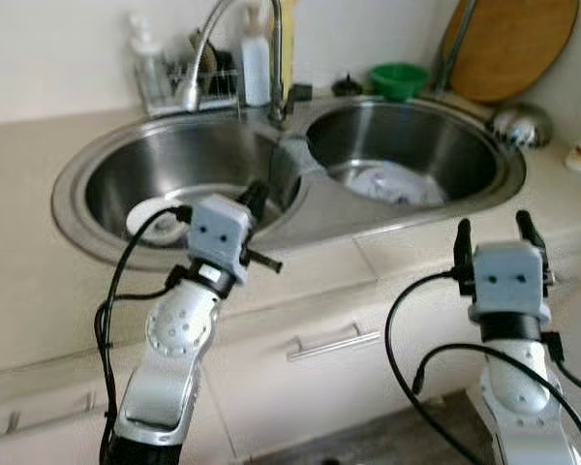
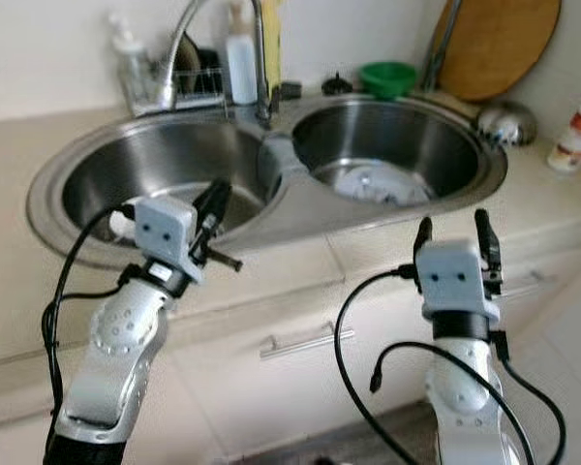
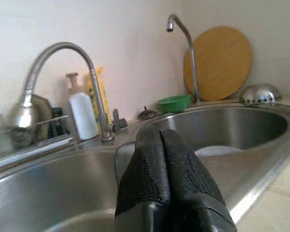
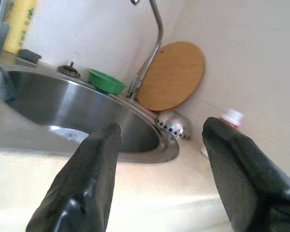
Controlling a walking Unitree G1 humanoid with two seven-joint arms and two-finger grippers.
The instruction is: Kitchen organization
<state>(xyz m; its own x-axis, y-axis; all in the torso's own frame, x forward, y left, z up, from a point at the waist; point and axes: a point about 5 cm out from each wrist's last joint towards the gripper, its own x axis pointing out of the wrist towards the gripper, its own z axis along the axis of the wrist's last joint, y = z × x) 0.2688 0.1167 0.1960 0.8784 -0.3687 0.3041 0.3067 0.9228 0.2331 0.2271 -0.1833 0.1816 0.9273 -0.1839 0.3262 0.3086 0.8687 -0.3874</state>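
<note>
Two round stainless-steel sink basins (image 1: 300, 208) sit side by side in the beige counter (image 1: 29, 281). Over the front rim of the left basin, the left tool (image 1: 255, 199) hovers with its black fingers pressed together, holding nothing; a white plate (image 1: 153, 218) lies in that basin. Another white dish (image 1: 387, 182) lies in the right basin. Off the counter's front edge, near its right end, the right tool (image 1: 494, 242) is spread wide, empty.

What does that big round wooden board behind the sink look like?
The wooden board is round, flat and light brown, with a smooth plain face. It stands on edge on the counter behind the right sink bowl, tilted back against the wall. A thin metal tap rises in front of it, and a shiny metal strainer sits just below.
</note>
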